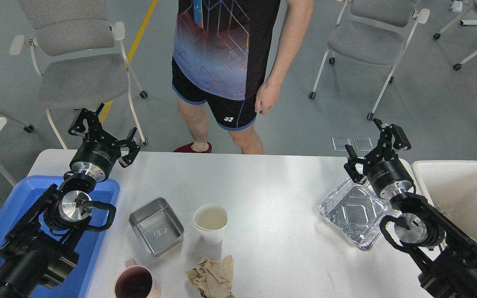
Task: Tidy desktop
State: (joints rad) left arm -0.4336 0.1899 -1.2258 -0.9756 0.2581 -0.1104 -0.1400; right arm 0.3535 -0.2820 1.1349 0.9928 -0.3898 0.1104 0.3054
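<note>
The desktop [271, 186] is uncleared (cup [210, 222], paper [213, 276], tins), both claws, left [104, 134] and right [376, 145], wide and empty at mid-frame edges; next likely needs a first pick.

The worktop [271, 186] is matte white. On it: a blue tray [19, 194], a silver steel pan [156, 225], a crinkled silver foil tray [352, 213], a white paper cup [210, 222], a pink mug [134, 282] (dark inside), tan crumpled paper [213, 276] and a cream-white bin [462, 194].
</note>
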